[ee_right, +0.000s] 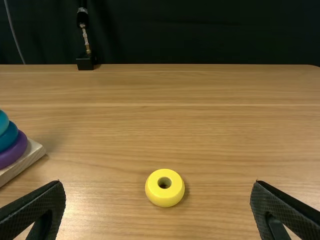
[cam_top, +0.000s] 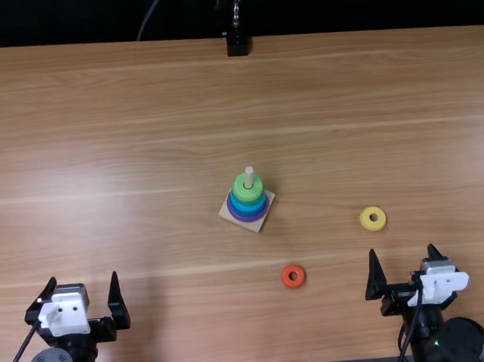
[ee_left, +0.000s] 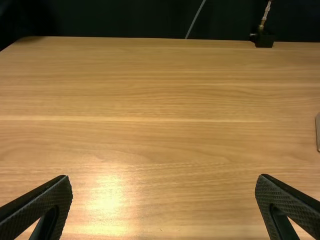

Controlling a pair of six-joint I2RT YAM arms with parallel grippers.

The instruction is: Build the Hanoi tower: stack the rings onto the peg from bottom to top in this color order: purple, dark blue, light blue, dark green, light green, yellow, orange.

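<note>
Mid bench [cam_top: 134, 114], your ring stack [cam_top: 248, 207] is on the peg [cam_top: 249, 175], purple btm, green up top. Yellow ring [cam_top: 373, 226] + orange ring [cam_top: 293, 284] lie loose btwn stack & your R tool [cam_top: 402, 250]. R tool & L tool [cam_top: 83, 279]: fingers spread, empty.

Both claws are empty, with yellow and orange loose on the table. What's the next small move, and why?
I'd probably ease the open, nearby right claw over the yellow ring: the light green ring tops the stack, and yellow comes next in the order.
</note>
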